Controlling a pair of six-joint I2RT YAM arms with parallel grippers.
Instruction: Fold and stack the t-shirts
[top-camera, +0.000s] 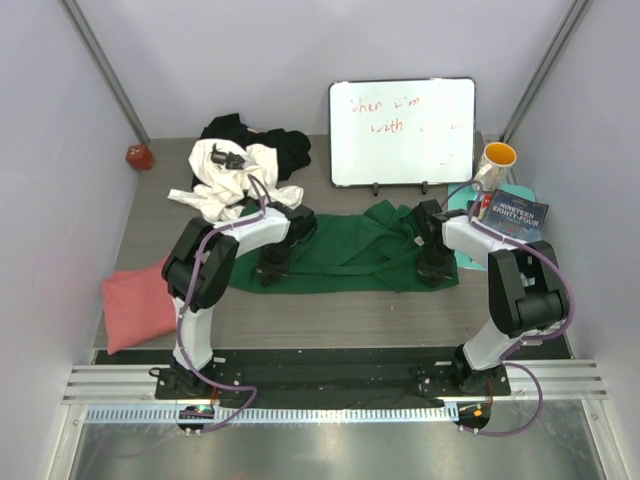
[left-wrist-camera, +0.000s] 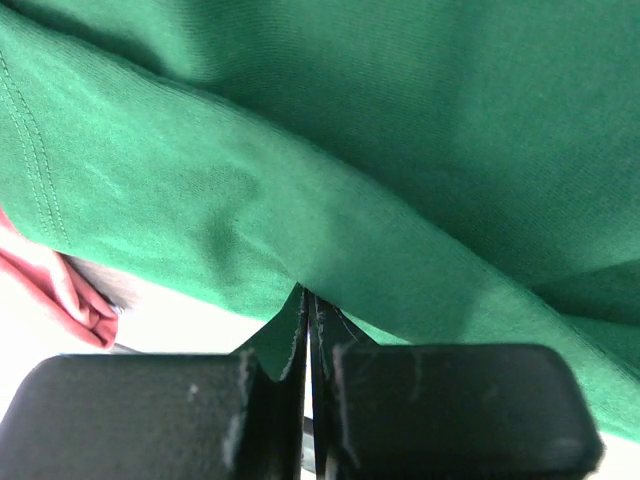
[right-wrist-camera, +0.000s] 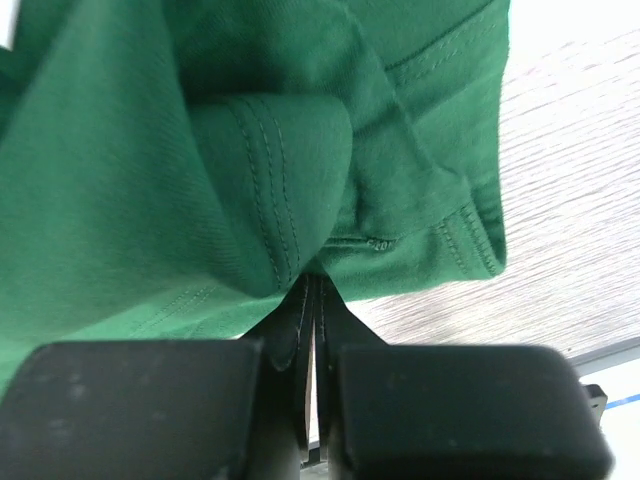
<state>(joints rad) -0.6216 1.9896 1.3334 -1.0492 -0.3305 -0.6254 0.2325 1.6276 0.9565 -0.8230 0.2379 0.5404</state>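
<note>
Closed tight, left gripper (left-wrist-camera: 307, 335) pinches green tee (left-wrist-camera: 330, 150) at one edge; right gripper (right-wrist-camera: 312, 315), equally closed, pinches the other; pink tee (top-camera: 135, 305) lies left.

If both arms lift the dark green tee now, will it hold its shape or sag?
Likely floppy: the dark green cloth t-shirt lies wrinkled and folds over itself at the right fingers. It will probably sag between those and the left fingers, both pinched shut on it. The thin knit suggests it is light.
</note>
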